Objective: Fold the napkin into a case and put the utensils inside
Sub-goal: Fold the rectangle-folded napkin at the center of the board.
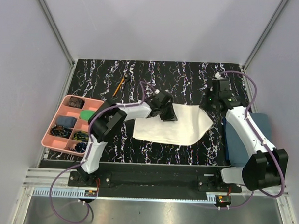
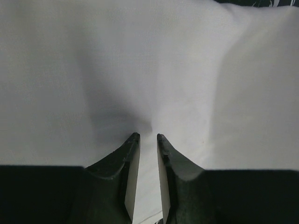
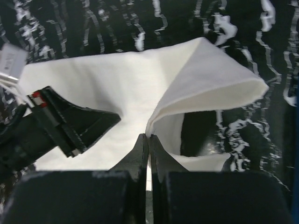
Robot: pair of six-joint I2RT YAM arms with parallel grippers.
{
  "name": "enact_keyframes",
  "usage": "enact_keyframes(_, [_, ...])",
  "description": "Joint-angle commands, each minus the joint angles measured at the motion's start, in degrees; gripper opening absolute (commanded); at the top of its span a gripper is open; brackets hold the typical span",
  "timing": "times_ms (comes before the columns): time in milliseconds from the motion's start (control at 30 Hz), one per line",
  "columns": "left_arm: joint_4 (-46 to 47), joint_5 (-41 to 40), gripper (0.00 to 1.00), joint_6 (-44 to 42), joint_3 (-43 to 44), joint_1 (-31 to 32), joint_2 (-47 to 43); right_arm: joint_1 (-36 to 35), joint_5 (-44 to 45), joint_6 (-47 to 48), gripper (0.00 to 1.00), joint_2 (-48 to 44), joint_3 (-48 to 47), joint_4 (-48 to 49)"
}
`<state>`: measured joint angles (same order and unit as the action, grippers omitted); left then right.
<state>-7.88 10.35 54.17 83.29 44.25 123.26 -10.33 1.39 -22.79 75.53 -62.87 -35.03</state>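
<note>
The cream napkin [image 1: 176,127] lies spread on the black marbled table, and it fills the left wrist view [image 2: 140,60]. My left gripper [image 1: 167,114] [image 2: 148,136] rests on its upper left part, tips on the cloth and jaws a narrow gap apart; flat cloth shows through the gap. It also shows in the right wrist view [image 3: 74,126]. My right gripper [image 1: 207,105] [image 3: 148,137] is shut on the napkin's [image 3: 117,84] right edge, lifting a curled fold [image 3: 210,79] off the table. A thin orange-handled stick [image 1: 121,85] lies just beyond the napkin's upper left corner.
A pink compartment tray [image 1: 66,100] with small items stands at the left edge. A dark blue-grey towel [image 1: 263,125] lies at the right under my right arm. Metal frame posts border the table's back corners.
</note>
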Motion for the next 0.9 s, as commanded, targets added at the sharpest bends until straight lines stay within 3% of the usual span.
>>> enact_keyframes(0, [2.8,3.3,0.27,-2.1,-7.7,-3.6,-10.3,-4.6,-3.4,-2.0,0.00,1.8,-5.0,0.4])
enact_keyframes(133, [3.9,2.4,0.28,-3.6,-20.0,-8.6,-21.6,-6.9,-3.2,-1.9,0.00,3.3,-7.1,-0.5])
enact_keyframes(267, [2.7,-2.3,0.27,-6.9,-29.6,-12.1,-26.7,-9.4,-3.1,-2.7,0.00,4.2,-9.0,-0.5])
enact_keyframes(633, [6.1,-3.5,0.25,-5.8,-35.1,-10.6,-23.5,-20.5,-3.5,-10.3,0.00,13.8,-14.7,2.4])
enact_keyframes(867, [7.1,-4.5,0.24,-5.4,-36.7,-9.3,-24.8,-22.6,-9.3,-17.6,0.00,20.0,-15.4,9.4])
